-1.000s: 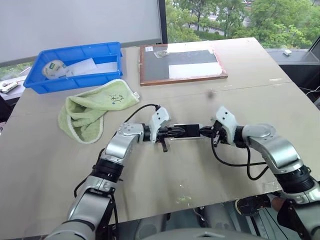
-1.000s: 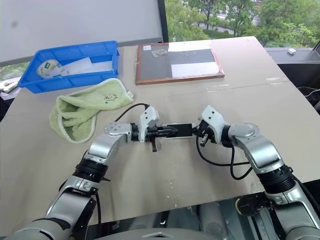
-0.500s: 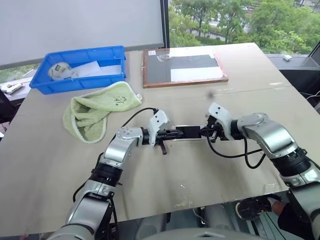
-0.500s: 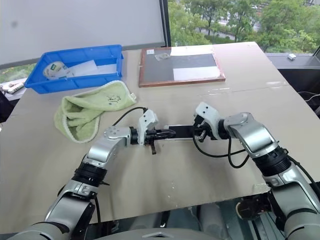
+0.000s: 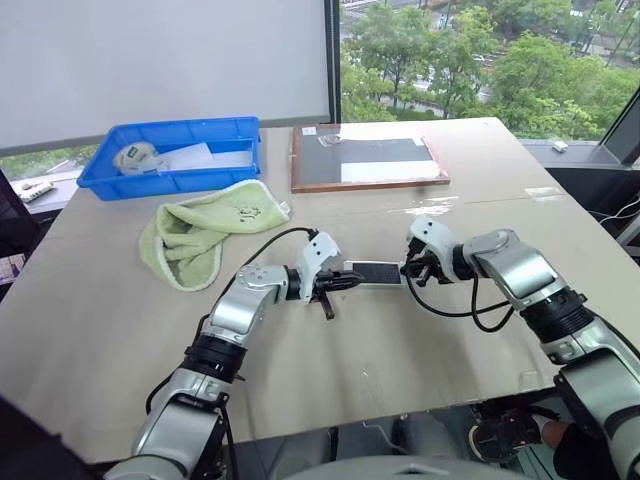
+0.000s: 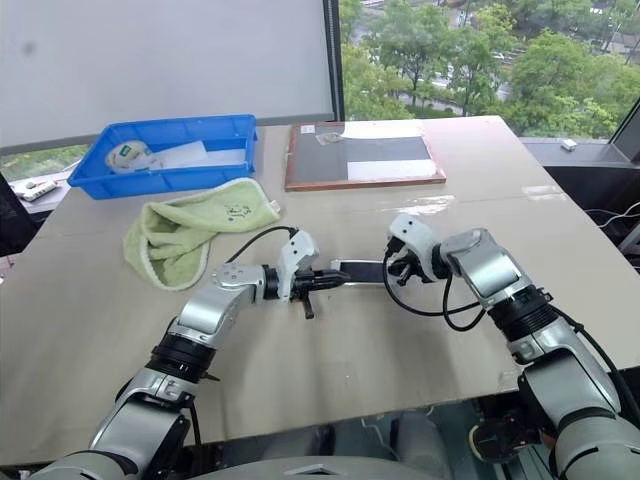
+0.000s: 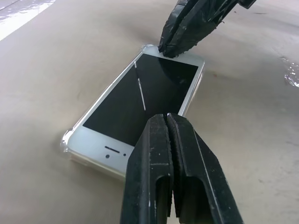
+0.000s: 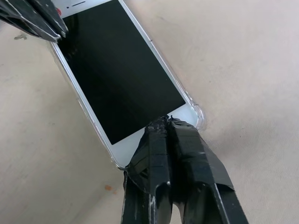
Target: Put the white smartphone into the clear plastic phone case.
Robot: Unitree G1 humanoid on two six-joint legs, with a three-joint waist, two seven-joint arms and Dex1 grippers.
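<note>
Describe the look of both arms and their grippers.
Both arms have silver-grey shells with black joint sections. Each wrist carries a white housing with a looping black cable. The left gripper and right gripper each have two matte black fingers.

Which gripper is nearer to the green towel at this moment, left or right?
Left. The left gripper is at the phone's end that faces the green towel; the right gripper is at the phone's far end, farther from the towel, with the white smartphone between them.
</note>
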